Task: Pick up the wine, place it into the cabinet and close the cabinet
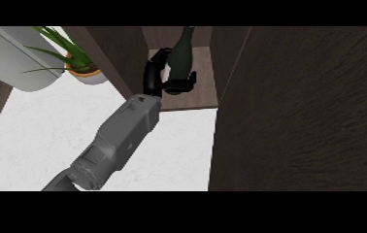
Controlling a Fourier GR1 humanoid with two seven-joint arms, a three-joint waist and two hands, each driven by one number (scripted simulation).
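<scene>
One hand (166, 76), your left as far as you can judge, is gripping the wine bottle (182, 52) inside the open cabinet (188, 101). You are placing it; next you'll be releasing, withdrawing and swinging the door (294, 120) shut.

Wine bottle (180, 52) inside cabinet (204, 98), potted plant (82, 67) to its left

Dark green wine bottle (183, 52) inside the dark brown wood-grain cabinet (287, 110). Black hand (168, 76) on a grey forearm (118, 140). Left of the cabinet: white marbled counter (43, 130), green plant (64, 47) in a tan-rimmed pot (90, 74).
</scene>
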